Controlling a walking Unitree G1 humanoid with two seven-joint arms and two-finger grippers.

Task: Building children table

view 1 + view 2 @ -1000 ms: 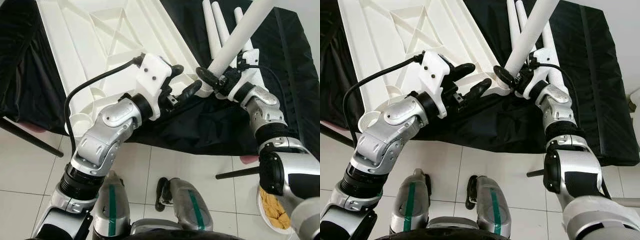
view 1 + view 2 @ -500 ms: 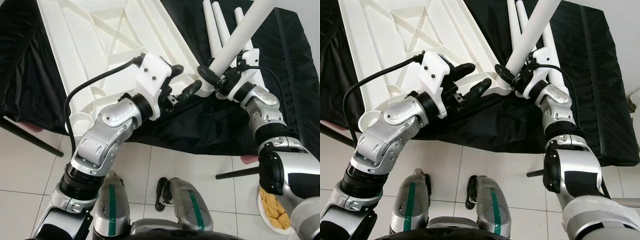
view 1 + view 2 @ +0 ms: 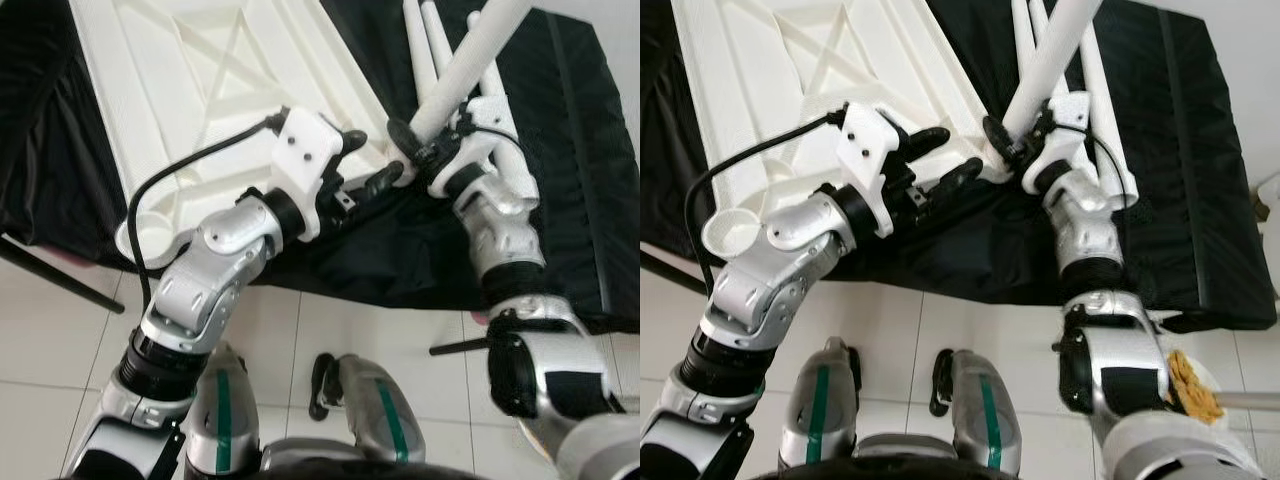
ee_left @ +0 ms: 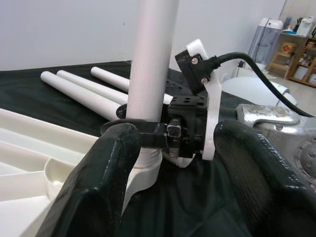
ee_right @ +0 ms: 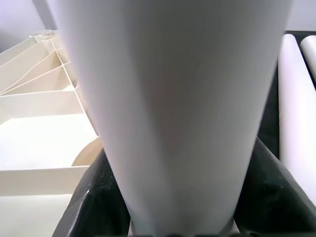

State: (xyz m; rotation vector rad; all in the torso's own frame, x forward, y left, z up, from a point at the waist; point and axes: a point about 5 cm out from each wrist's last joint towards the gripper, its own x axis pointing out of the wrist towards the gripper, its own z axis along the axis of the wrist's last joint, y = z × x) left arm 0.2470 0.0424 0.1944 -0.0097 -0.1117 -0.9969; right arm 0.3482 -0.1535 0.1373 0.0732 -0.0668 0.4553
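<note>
The white table top (image 3: 190, 90) lies upside down on a black cloth. My right gripper (image 3: 420, 145) is shut on a white table leg (image 3: 470, 60), holding it steeply tilted with its foot at the top's near corner socket (image 4: 64, 170). In the right wrist view the leg (image 5: 173, 113) stands between the black fingers (image 5: 94, 202). My left gripper (image 3: 372, 160) is open just beside that corner, holding nothing. In its wrist view the leg (image 4: 150, 64) and the right gripper (image 4: 148, 133) show beyond its spread fingers (image 4: 94, 187).
Three spare white legs (image 4: 84, 89) lie side by side on the black cloth (image 3: 570, 150) behind the corner. A black metal strut (image 3: 60, 275) slants over the tiled floor (image 3: 60, 340). A dish of crumpled yellowish cloth (image 3: 1195, 385) sits on the floor at my right.
The view has barely shifted. My right elbow has swung in towards my body while the gripper keeps the leg at the corner. The left arm holds its place.
</note>
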